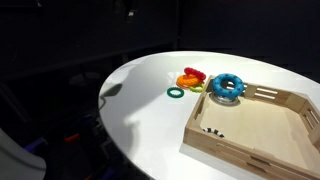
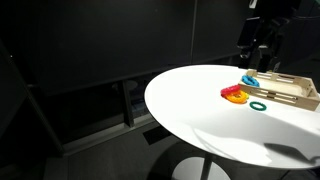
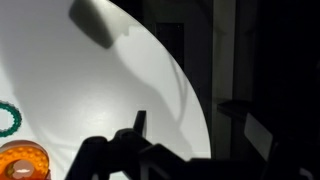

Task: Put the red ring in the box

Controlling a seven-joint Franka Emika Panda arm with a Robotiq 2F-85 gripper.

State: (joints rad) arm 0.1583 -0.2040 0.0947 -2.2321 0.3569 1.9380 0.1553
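Note:
The red ring lies on the white round table, touching the orange ring; it also shows in an exterior view. The box, a shallow light-wood tray, sits at the table's edge and shows in both exterior views. A blue ring rests on the box's near corner. My gripper hangs high above the rings and the box, open and empty. In the wrist view its dark fingers frame the table edge. The red ring is out of the wrist view.
A small thin green ring lies beside the orange ring and shows at the wrist view's left edge, with the orange ring below it. The surroundings are dark. The table drops off all round.

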